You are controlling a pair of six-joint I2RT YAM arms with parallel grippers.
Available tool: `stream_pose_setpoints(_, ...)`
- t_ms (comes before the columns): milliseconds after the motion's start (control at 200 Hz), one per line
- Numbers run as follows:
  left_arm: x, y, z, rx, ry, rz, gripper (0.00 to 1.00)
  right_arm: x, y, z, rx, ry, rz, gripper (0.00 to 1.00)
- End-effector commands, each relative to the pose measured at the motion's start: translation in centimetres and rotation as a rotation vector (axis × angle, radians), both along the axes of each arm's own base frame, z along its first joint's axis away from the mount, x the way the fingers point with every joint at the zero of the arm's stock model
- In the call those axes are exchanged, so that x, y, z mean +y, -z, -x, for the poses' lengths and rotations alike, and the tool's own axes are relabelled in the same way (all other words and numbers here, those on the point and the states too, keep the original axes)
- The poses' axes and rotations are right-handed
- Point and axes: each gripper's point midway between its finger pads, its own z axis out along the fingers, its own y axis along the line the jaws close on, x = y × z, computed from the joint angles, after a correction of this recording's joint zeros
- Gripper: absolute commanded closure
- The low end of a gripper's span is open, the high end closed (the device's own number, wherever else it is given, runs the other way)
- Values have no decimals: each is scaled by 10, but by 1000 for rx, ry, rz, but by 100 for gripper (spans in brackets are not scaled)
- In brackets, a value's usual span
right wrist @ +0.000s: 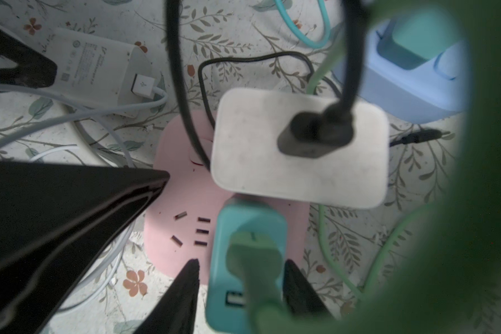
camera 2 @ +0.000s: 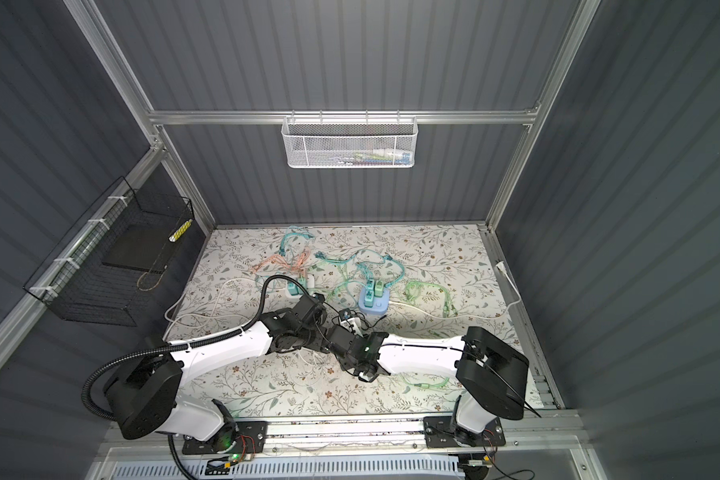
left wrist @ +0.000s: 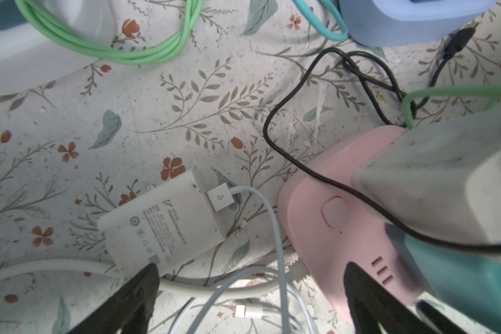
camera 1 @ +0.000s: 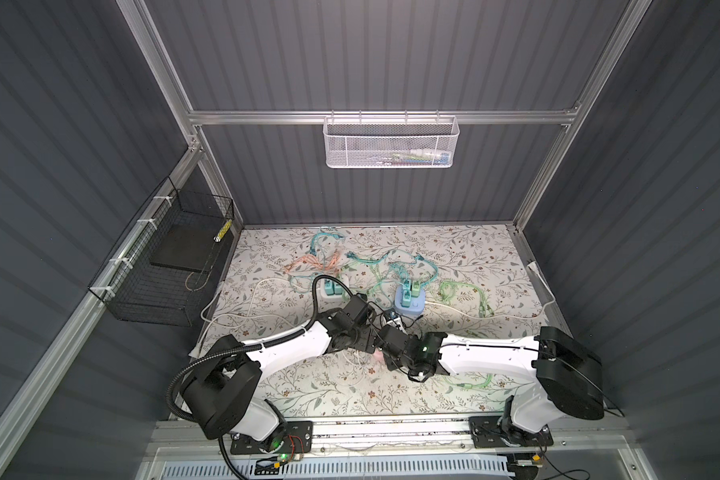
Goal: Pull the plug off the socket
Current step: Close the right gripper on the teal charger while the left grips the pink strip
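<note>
Where the two arms meet: pink socket block (right wrist: 168, 248), on the floral mat (camera 1: 454, 257), near mat centre, at 7 o'clock of the blue socket block (camera 1: 408, 301) in both top views; mostly hidden there under the wrists.
Task plug: teal plug (right wrist: 252, 215), seated upright in the pink socket block, with a green cable (right wrist: 255, 260) entering its outer face.
Adjacent plug: white adapter (right wrist: 258, 150) carrying a black cable, seated in the same block, just beside the teal plug.
Right gripper (right wrist: 241, 260): set narrow, one finger on each side of the teal plug; one finger lies against its side, and a sliver of pink shows between the other finger and the plug.
Left gripper (left wrist: 250, 263): spread wide, holding nothing; one fingertip is over the pink socket block, the other at the edge of the loose white charger (left wrist: 162, 222).
Arm approach: left forearm from 8 o'clock, right forearm from 3 o'clock.
</note>
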Motion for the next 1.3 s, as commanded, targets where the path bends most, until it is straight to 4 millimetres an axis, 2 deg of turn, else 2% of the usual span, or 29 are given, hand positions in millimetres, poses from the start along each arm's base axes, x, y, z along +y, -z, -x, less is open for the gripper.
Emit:
stream_pose_setpoints(0, 0, 9, 7, 35, -2, 1, 0, -1, 1, -1, 15, 5, 23, 55)
stream_pose_setpoints(170, -3, 12, 9, 49, 3, 10, 0, -2, 4, -4, 23, 15, 27, 56)
stream_pose_setpoints(555, 1, 20, 11, 82, -2, -28, 0, 1, 9, -5, 51, 9, 18, 67)
stream_pose_setpoints(690, 5, 22, 14, 84, -3, -60, 0, 3, 10, -6, 54, 8, 9, 80)
stream_pose_setpoints(790, 7, 25, 14, 92, -9, -73, 0, 4, 7, -7, 51, 10, 0, 88)
stream_pose_setpoints(946, 8, 27, 15, 104, -17, -84, 1, 5, 3, -8, 47, 10, -8, 89)
stream_pose_setpoints(1296, 17, 33, 18, 111, -36, -130, 3, 13, -16, -12, 19, 20, -58, 100)
